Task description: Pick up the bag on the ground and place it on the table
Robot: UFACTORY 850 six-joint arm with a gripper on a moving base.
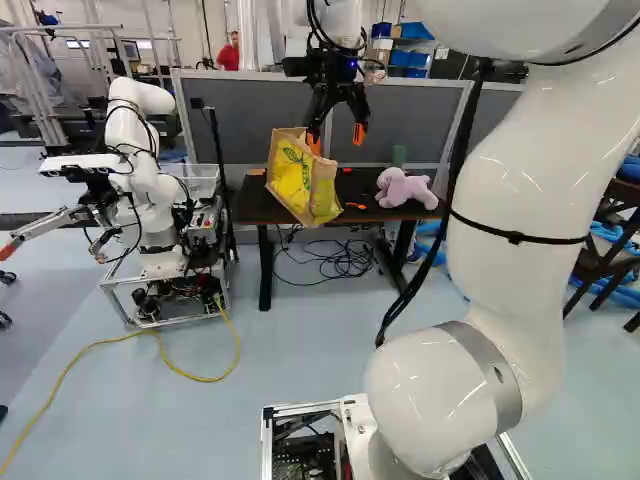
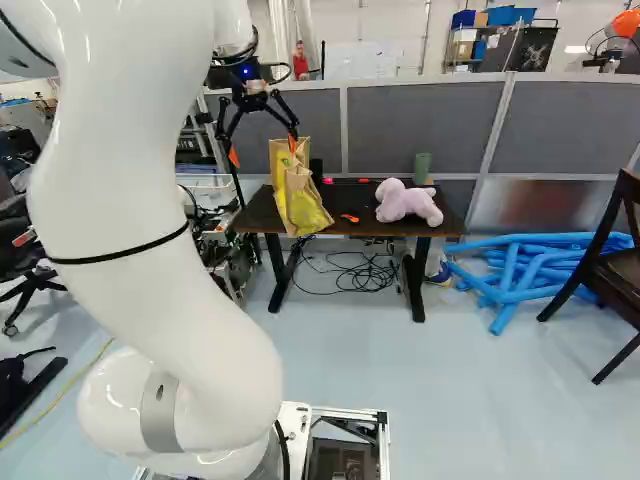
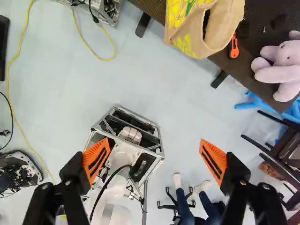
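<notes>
Gripper: The black gripper (image 1: 336,138) hangs above the floor in front of the table, its two fingers spread wide, with nothing held between them.
Pads: Orange pads (image 3: 96,157) face each other across a broad gap; the wrist view shows floor and part of the base between them.
Bag: The tan bag (image 2: 301,195), with yellow and green print, is at the table's near edge, its body leaning and its mouth open. One finger overlaps its top in the base views, but the wrist view shows both fingers apart from it. I cannot tell how much of its underside rests on the tabletop.
Table: Dark top (image 2: 355,200), dark legs.
Cutter: An orange cutter (image 3: 234,48) lies on the table near the bag, between it and the toy.
Toy: A pale purple plush toy (image 2: 405,202) lies farther along the table, past the cutter.
Cup: A green cup (image 2: 422,168) stands behind the toy.
Cables: Black cables (image 2: 350,272) lie tangled on the floor under the table.
Neighbour: At the left of the left base view, another robot (image 1: 135,190) stands on a metal frame.
Tubes: Blue tubes (image 2: 520,268) are heaped at the right of the right base view, near a dark chair (image 2: 600,248).
</notes>
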